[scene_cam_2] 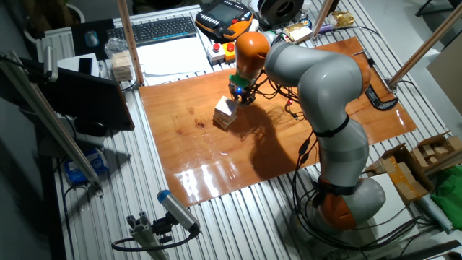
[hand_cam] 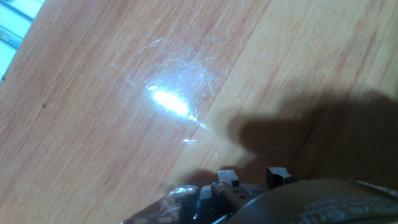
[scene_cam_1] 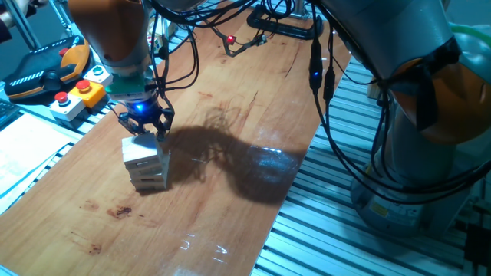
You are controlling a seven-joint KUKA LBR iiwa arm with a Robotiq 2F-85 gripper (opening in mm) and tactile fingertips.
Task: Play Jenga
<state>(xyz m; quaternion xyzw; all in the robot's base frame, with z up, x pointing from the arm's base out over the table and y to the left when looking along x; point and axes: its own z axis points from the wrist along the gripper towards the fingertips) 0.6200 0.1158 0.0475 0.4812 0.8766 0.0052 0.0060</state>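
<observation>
1. Gripper just beside the block tower, at its far side, black fingers around a blue glow, tips close to the blocks; contact impossible to confirm
2. Whether open, closed or gripping: cannot tell, since the fingertips blend into the tower's top edge in both fixed views
3. Tower of pale wooden blocks upright on the wooden table, near its left-hand part in one fixed view, a few crosswise layers visible, top layer looking slightly offset from those below
4. In the other fixed view, same tower just beside the gripper, under the orange and grey arm bending over from the right
5. Hand view filled by bare table wood with a bright glare spot and a dark shadow, two small finger parts at the lower edge; tower out of sight there
6. Grey box with red button and yellow box beyond the table's far left edge, well apart from the tower
7. Keyboard behind the table in the other fixed view
</observation>
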